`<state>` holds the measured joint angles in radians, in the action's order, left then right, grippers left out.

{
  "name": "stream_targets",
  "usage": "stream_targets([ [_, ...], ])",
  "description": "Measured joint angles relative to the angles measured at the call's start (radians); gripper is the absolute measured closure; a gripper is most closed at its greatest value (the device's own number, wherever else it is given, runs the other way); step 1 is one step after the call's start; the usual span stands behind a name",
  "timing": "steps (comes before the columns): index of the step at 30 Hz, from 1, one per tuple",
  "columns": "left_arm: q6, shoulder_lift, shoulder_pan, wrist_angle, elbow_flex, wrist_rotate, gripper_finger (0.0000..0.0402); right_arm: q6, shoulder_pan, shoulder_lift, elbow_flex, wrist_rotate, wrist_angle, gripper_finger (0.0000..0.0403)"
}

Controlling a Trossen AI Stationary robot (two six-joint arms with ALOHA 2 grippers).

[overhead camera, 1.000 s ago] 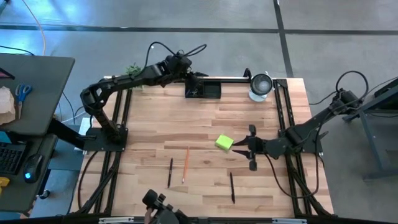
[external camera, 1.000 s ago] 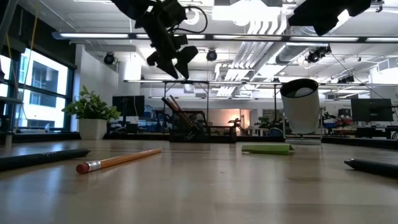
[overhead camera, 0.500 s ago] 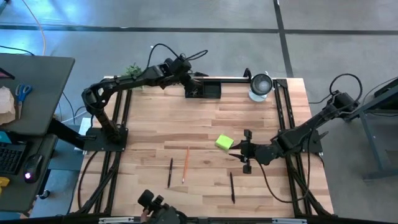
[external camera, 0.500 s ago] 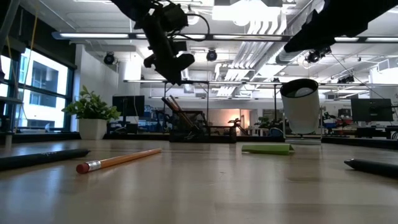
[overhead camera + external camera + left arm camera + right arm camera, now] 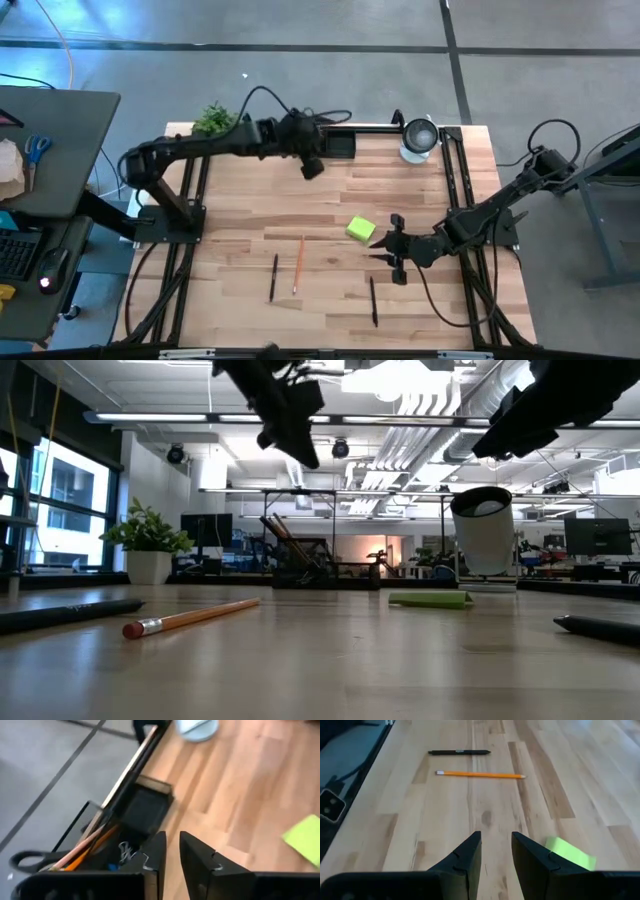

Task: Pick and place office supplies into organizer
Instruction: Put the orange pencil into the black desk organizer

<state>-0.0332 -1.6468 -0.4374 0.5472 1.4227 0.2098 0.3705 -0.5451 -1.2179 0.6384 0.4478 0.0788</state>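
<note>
The right gripper (image 5: 385,250), fingers slightly apart and empty, hovers near the lime-green sticky-note pad (image 5: 361,229) on the wooden counter (image 5: 250,200); the thin, flat pad risks sliding away from its fingertips.

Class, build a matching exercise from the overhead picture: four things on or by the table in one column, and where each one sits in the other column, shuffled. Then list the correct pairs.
Things
1. sticky-note pad
2. orange pencil
3. organizer
4. potted plant

Places
A. far-left corner of the table
B. far edge, beside the left gripper
C. mid-table, just ahead of the right gripper
D. between two black pens

Pairs: 1-C, 2-D, 3-B, 4-A
</note>
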Motion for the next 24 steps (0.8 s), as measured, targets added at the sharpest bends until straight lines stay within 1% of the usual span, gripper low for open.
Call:
stream_targets([
  [3, -0.016, 0.018, 0.071, -0.019, -0.015, 0.007, 0.0367, 0.035, 0.0, 0.0, 0.0, 0.005, 0.0, 0.03],
  [6, -0.026, 0.04, 0.14, -0.063, -0.066, 0.002, 0.0372, 0.052, -0.001, 0.0, 0.0, -0.005, 0.005, 0.03],
  [8, -0.039, 0.06, 0.178, -0.1, -0.117, -0.02, 0.0373, 0.052, -0.01, -0.001, 0.0, -0.003, 0.008, 0.03],
  [12, -0.034, 0.12, 0.237, -0.21, -0.251, -0.084, 0.0373, 0.077, -0.031, -0.036, 0.0, 0.076, -0.006, 0.03],
  [15, 0.019, 0.184, 0.286, -0.322, -0.365, -0.125, 0.0373, 0.07, -0.033, -0.087, 0.0, 0.099, -0.042, 0.03],
  [17, 0.048, 0.232, 0.33, -0.429, -0.45, -0.152, 0.0373, 0.051, -0.029, -0.127, 0.0, 0.095, -0.08, 0.03],
  [20, 0.096, 0.289, 0.403, -0.571, -0.578, -0.159, 0.0373, -0.005, -0.011, -0.185, 0.0, 0.093, -0.146, 0.03],
  [22, 0.133, 0.314, 0.453, -0.636, -0.643, -0.155, 0.0373, -0.063, 0.008, -0.222, 0.0, 0.091, -0.21, 0.03],
  [24, 0.183, 0.337, 0.501, -0.66, -0.69, -0.13, 0.0373, -0.13, 0.035, -0.26, 0.0, 0.062, -0.314, 0.03],
])
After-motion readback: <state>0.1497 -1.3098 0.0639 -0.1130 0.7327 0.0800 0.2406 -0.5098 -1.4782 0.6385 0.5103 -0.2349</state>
